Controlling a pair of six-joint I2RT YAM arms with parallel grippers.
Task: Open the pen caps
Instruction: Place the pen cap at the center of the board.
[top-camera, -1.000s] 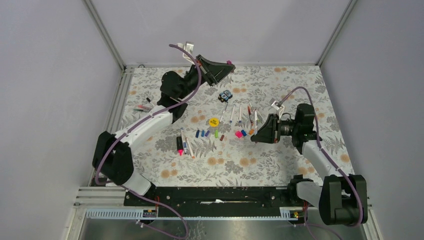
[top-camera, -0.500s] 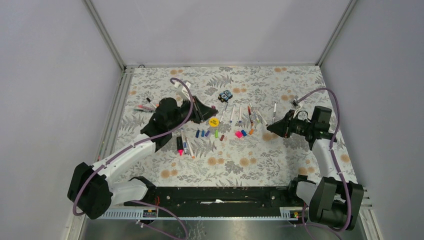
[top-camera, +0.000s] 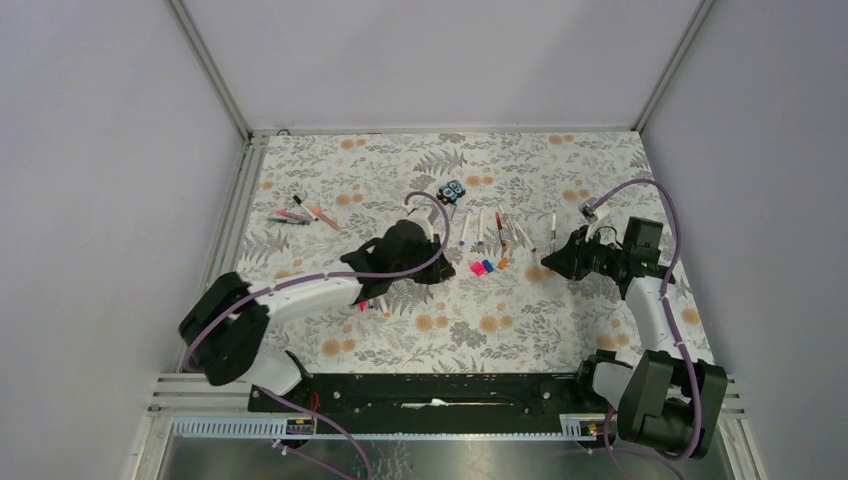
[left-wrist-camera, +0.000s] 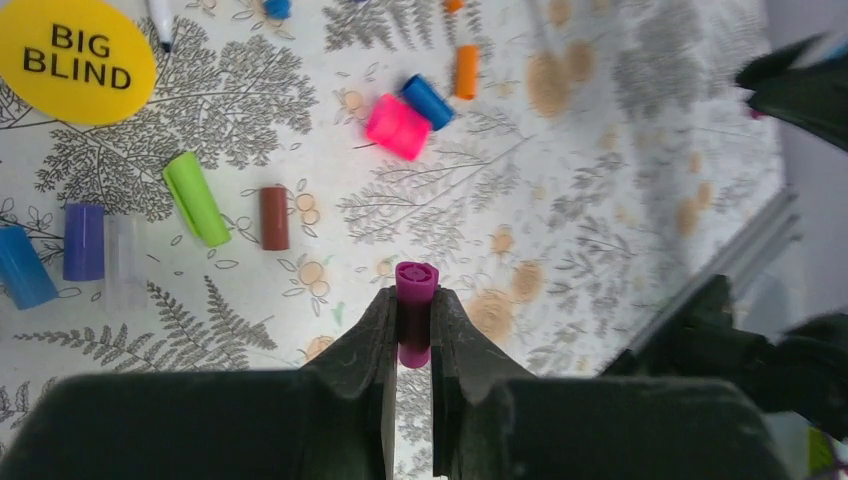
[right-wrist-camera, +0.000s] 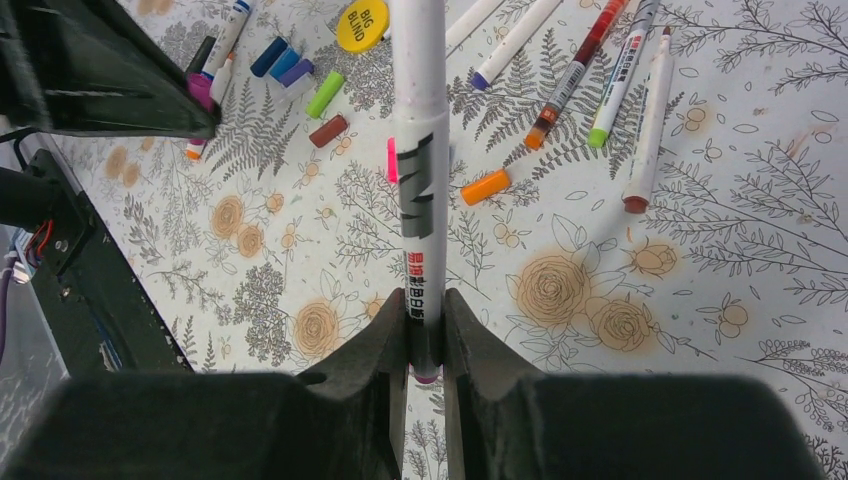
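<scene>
Two black words, "BIG BLIND", on yellow disc (left-wrist-camera: 75, 58) near green cap (left-wrist-camera: 195, 198)

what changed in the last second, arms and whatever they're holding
The left end effector, shut on a magenta cap, swung from the far side of the table back and down over the loose caps. The right end effector drew away to the right, carrying the white pen. Both grips, the other pens and the yellow disc stayed as they were.
</scene>
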